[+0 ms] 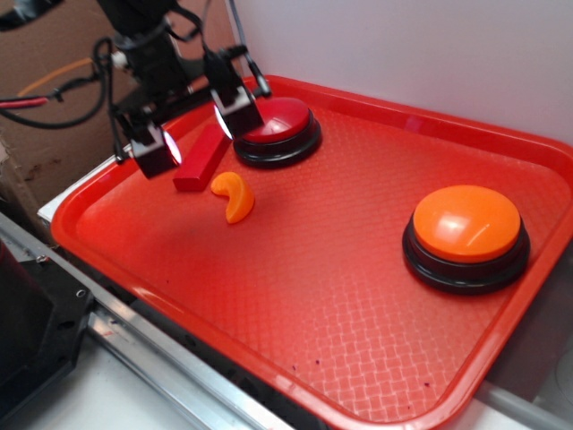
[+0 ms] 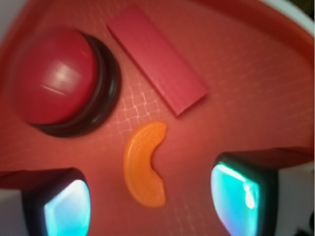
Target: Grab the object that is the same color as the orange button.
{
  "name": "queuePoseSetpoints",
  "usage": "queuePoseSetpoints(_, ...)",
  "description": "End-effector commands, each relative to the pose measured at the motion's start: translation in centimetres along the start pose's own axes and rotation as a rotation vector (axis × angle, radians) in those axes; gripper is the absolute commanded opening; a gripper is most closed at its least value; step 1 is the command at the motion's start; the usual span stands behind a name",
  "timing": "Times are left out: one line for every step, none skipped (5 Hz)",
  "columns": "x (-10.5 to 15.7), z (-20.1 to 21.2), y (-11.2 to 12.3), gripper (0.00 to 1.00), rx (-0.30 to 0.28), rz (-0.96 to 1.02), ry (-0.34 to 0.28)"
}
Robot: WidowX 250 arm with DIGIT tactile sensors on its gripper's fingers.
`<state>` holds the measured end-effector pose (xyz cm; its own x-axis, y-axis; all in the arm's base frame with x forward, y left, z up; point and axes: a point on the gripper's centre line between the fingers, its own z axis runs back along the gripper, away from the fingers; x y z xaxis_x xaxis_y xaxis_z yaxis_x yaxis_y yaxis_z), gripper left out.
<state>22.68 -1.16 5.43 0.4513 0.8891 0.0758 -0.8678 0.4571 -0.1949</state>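
The gripper (image 1: 199,133) hangs above the far left corner of a red tray (image 1: 340,358), its 2 fingers (image 2: 66,206) spread wide and holding nothing — the wrist view shows the orange crescent (image 2: 143,164) lying flat on the tray between them, untouched. A red block (image 1: 200,159) lies just beyond it, beside a red button (image 1: 279,123) on a black base. The orange button (image 1: 466,226) sits well apart at the right. Behind stand a white wall (image 1: 430,54) and brown cardboard (image 1: 45,143).
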Motion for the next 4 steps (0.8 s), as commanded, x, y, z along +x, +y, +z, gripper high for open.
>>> queuePoseSetpoints(0.3, -3.1, -1.2, 1.00, 0.032, -0.006, -0.027)
queuePoseSetpoints(0.2, -4.4, -1.2, 1.00, 0.059, -0.015, -0.035)
queuePoseSetpoints(0.2, -4.9, -1.2, 0.85, 0.068, -0.006, -0.037)
queuePoseSetpoints(0.1, -5.0, -1.0, 0.00, 0.051, 0.013, -0.039)
